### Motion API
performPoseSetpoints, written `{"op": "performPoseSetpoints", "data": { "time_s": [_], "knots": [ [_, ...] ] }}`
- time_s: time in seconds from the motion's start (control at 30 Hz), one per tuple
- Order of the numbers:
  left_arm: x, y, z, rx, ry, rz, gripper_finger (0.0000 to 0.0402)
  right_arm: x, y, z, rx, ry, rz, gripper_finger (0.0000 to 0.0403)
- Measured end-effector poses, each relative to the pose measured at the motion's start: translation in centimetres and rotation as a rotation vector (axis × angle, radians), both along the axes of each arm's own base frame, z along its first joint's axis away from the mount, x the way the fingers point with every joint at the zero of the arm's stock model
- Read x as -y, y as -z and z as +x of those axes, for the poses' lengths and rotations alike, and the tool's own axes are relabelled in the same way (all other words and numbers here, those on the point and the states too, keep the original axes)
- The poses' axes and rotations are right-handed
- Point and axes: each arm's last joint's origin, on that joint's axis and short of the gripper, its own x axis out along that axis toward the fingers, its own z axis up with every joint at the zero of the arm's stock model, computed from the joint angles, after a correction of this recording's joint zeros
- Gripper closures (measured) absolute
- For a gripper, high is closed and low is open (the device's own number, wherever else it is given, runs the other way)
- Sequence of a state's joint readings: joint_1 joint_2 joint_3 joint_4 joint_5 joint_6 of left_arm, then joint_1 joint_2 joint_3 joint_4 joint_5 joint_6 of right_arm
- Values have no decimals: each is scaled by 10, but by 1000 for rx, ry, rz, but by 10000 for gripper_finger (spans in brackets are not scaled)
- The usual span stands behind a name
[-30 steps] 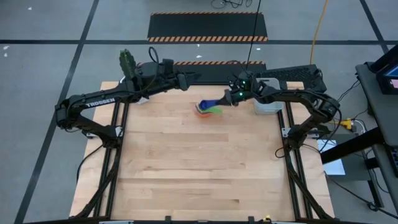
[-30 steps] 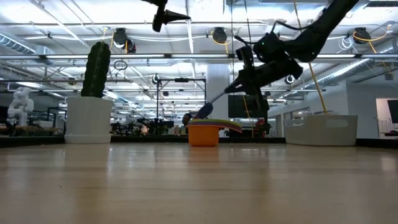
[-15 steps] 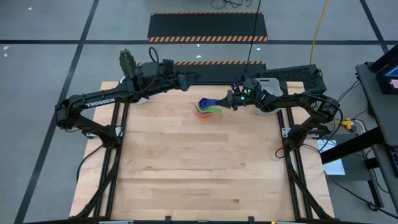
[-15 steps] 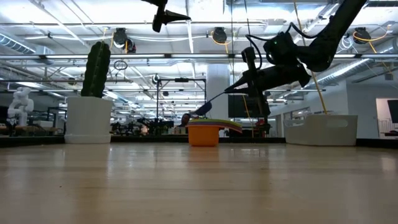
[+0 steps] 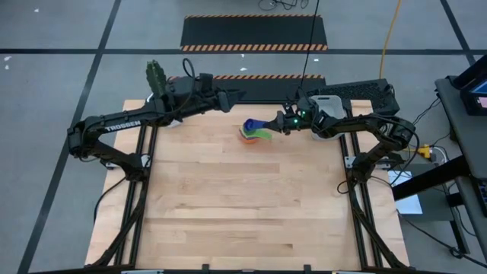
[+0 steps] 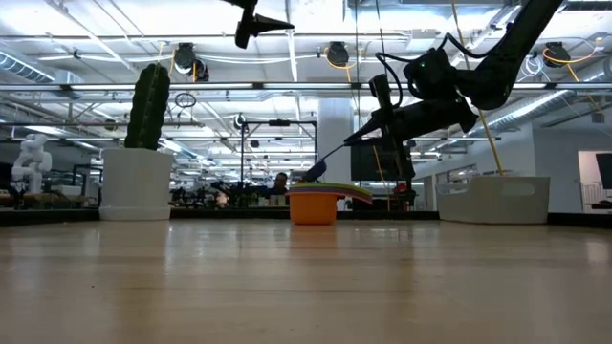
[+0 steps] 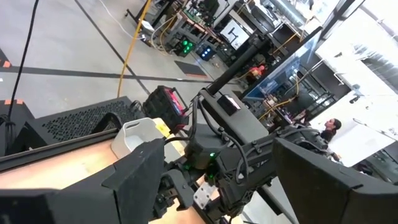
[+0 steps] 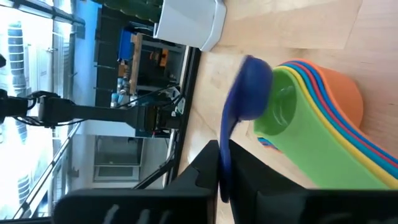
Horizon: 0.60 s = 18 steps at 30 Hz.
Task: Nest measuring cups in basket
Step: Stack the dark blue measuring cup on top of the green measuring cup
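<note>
A nested stack of measuring cups (image 5: 259, 136) stands on the table toward its far edge, green on top (image 8: 287, 111), orange at the bottom (image 6: 313, 208). The dark blue cup (image 8: 251, 87) hovers with its bowl at the stack's far left rim. I cannot tell whether it touches the stack. My right gripper (image 5: 282, 124) is shut on it. The pale basket (image 6: 494, 199) stands at the far right, partly under the right arm. My left gripper (image 5: 240, 96) hangs open high over the far edge, holding nothing. My right gripper pinches the dark blue cup's flat handle at its free end (image 8: 223, 167) between its two fingers. The fingers come from the table's right, slanting slightly down, along the handle. The cup reaches out ahead of them, bowl lowest (image 6: 314, 172), just over the stack's rim.
A white pot with a green cactus (image 6: 135, 178) stands at the far left corner. The near part of the wooden table (image 5: 243, 205) holds nothing. A large black box with a mesh face lies beyond the far right edge.
My right gripper has sunk a little, tipping from a steeper downward slant to nearly level and rolling about its own line. The dark blue cup's bowl has stayed over the stack's rim, its handle now lying flatter.
</note>
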State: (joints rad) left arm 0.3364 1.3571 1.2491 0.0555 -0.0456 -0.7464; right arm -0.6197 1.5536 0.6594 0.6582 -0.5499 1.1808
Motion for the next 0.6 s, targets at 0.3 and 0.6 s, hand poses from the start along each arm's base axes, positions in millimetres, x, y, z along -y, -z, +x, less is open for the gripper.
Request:
{"op": "performPoseSetpoints", "data": {
  "time_s": [0.3,0.6],
  "knots": [
    [3,0,1,4,11,-7,103,0,2,0,-18,-3,6,359],
    [3,0,1,4,11,-8,103,0,2,0,-19,-9,-10,360]
  ]
}}
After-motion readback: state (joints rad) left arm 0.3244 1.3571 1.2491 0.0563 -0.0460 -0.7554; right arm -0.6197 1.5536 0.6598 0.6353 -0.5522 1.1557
